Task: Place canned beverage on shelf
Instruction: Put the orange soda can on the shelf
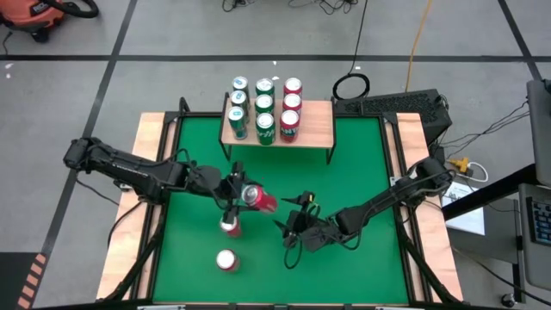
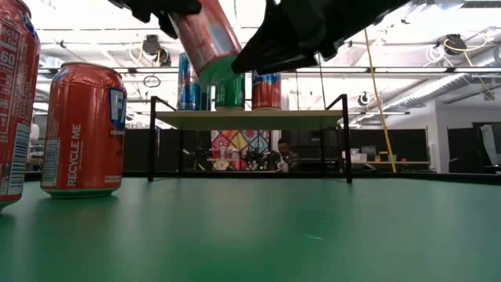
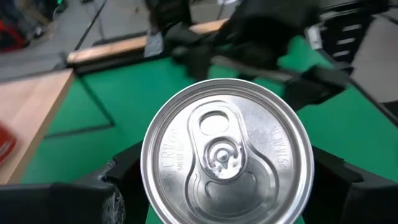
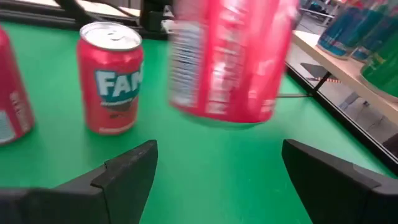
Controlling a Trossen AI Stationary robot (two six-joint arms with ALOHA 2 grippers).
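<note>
- Red can (image 2: 82, 129) standing on my desk (image 2: 313, 235): "RECYCLE ME" runs up its side, a large "F" above.
- Same can, my right wrist view: "FAN" legible.
- Leftmost can (image 2: 14, 102): "60".

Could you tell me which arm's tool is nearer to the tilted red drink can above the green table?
Left. The left tool is clamped on the tilted red drink can; the right tool hangs open just beside it, not touching.
</note>
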